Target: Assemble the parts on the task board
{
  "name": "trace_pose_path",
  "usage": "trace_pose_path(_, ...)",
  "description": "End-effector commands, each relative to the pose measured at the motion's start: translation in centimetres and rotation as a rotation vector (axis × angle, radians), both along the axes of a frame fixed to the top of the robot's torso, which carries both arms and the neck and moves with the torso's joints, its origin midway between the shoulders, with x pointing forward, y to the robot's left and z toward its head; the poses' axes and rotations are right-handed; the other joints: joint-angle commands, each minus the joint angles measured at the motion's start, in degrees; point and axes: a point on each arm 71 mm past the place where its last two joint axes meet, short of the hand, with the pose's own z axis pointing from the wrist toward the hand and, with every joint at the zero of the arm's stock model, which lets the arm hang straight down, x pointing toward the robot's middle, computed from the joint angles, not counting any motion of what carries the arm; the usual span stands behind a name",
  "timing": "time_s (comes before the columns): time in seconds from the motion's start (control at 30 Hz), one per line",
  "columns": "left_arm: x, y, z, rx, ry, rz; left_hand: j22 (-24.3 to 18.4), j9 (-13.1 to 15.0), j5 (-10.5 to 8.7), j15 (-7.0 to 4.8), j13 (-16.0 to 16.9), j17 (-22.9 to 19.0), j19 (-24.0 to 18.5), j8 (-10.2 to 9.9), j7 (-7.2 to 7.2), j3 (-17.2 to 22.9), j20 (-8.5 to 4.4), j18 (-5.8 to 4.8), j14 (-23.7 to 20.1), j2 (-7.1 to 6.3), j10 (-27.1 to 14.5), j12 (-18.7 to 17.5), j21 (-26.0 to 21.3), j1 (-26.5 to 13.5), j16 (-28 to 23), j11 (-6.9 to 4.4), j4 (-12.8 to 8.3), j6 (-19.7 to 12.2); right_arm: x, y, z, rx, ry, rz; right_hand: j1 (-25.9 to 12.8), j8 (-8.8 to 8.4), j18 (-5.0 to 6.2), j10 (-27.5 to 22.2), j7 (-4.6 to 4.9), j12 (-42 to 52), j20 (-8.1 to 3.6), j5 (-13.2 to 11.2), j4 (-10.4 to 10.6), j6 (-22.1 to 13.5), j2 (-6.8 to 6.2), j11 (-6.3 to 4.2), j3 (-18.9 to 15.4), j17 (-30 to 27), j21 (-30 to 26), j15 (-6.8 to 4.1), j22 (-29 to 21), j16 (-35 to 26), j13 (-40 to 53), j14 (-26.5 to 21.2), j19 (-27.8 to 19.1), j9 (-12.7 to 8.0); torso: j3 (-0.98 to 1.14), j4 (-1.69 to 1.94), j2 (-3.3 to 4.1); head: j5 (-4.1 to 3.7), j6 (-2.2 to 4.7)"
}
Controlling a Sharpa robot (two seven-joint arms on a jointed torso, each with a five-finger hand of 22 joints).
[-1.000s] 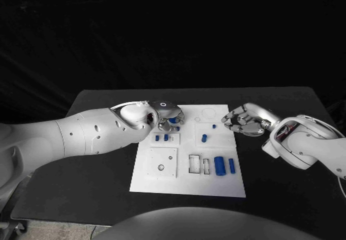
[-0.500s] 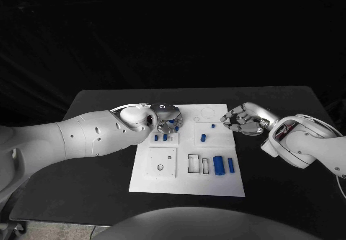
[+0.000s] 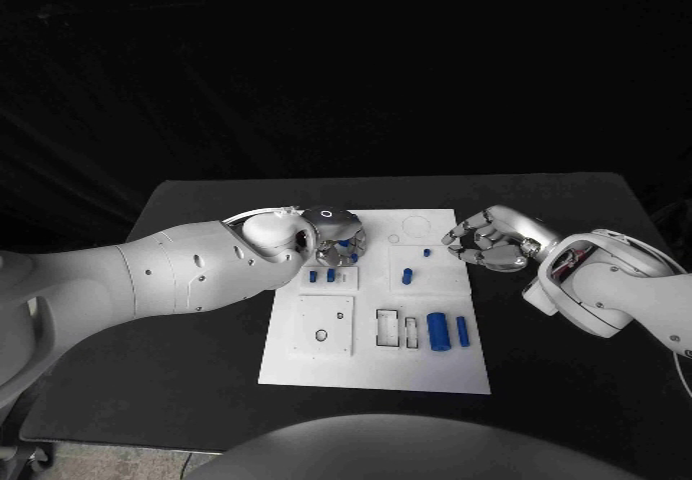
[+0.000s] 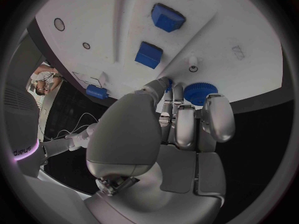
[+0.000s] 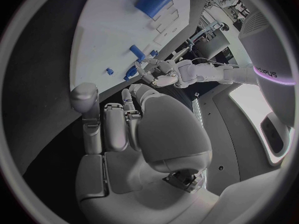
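The white task board (image 3: pixel 368 360) lies in the middle of the table. My left hand (image 3: pixel 340 240) is over its far left corner, fingertips down, closing around a blue round ribbed part (image 4: pixel 198 92) above the board. Two blue blocks (image 4: pixel 167 17) (image 4: pixel 149 55) stand just beyond the fingers, also seen as small blue pieces (image 3: pixel 323 275). My right hand (image 3: pixel 488 243) hovers at the board's far right edge, fingers loosely bent and holding nothing. A blue peg (image 3: pixel 408 277) and a smaller one (image 3: pixel 427 251) sit mid-board. Two blue cylinders (image 3: pixel 438 330) (image 3: pixel 463 331) lie near the right edge.
A raised white square plate (image 3: pixel 326 325) and rectangular slots (image 3: pixel 392 328) occupy the board's near half. Bare black table (image 3: pixel 188 380) surrounds the board on all sides. My left forearm (image 3: pixel 159 270) crosses the table's left part.
The left hand has shifted only slightly over the board's far left corner. The right hand and the loose parts have stayed put.
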Motion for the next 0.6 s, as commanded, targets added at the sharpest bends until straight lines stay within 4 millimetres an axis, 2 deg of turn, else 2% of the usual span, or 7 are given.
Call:
trace_pose_path(0.03, -0.1, -0.3, 0.1, -0.015, -0.006, -0.022, 10.3, 0.2, 0.29, -0.45, -0.6, -0.1, 0.7, 0.4, 0.01, 0.1, -0.03, -0.37, -0.1, 0.73, 1.1, -0.7, 0.5, 0.2, -0.3, -0.12, -0.5, 0.8, 0.0, 0.0, -0.1, 0.000, 0.010, -0.002, 0.2, 0.41, 0.25, -0.1, -0.01, -0.3, -0.01, 0.3, 0.0, 0.4, 0.00, 0.44, 0.5, 1.5, -0.4, 0.35, 5.3, -0.4, 7.6, 1.6, -0.4, 0.1, -0.01, 0.00, 0.02, -0.02, 0.01)
trace_pose_path(0.37, -0.2, -0.2, 0.3, -0.038, -0.028, -0.041, 10.9, 0.7, 0.80, -0.52, -3.6, -0.9, 2.1, 1.5, 0.18, -0.1, -0.20, -0.86, 0.6, 1.12, 7.5, -3.6, 2.6, 0.6, -0.6, -0.30, -1.9, 4.4, 0.0, 0.1, -0.2, 0.000, 0.016, -0.003, 0.4, 0.44, 0.26, -0.2, 0.04, -0.3, 0.02, 0.4, -0.2, 0.5, 0.12, 0.49, 0.7, 1.5, -0.5, 0.41, 5.3, -0.4, 7.5, 1.6, -0.4, 0.1, -0.03, 0.02, 0.03, 0.01, 0.01)
trace_pose_path(0.6, -0.3, 0.7, 0.5, -0.087, -0.050, -0.033, 11.3, 0.3, 2.44, 0.05, -7.6, -2.5, 3.0, 0.6, 0.94, 0.7, -0.41, -1.18, 1.2, 0.60, 12.6, -9.4, 4.0, 0.8, -1.7, 0.46, -2.9, 6.3, 0.0, 0.0, -0.2, -0.001, 0.019, -0.005, 0.4, 0.46, 0.26, -0.2, 0.05, -0.3, 0.03, 0.4, -0.3, 0.5, 0.18, 0.52, 0.8, 1.4, -0.5, 0.43, 5.3, -0.5, 7.5, 1.5, -0.4, 0.1, -0.05, 0.03, 0.04, -0.07, 0.01)
